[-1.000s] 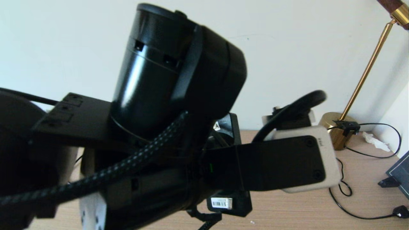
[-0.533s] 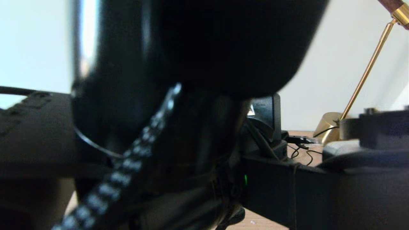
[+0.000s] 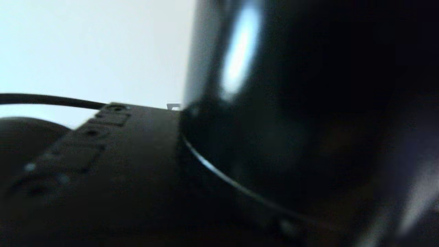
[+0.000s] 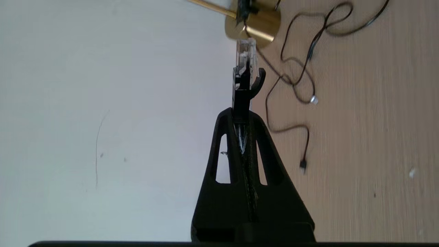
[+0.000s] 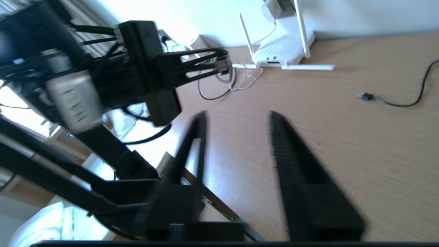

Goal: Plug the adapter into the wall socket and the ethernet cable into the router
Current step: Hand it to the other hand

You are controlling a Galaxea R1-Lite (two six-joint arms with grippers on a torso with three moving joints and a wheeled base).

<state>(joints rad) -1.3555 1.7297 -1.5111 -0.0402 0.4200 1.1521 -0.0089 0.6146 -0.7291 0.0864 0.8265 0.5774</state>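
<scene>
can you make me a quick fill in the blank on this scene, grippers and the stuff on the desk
1. The left gripper is shut on the plug of the ____ cable.
2. The right gripper hangs over the desk with its fingers ____ and nothing between them.
3. The router is white and stands against the ____.
4. In the left wrist view, the lamp base beyond the clear plug is ____ coloured.

Missing words: ethernet; open; wall; brass
</scene>
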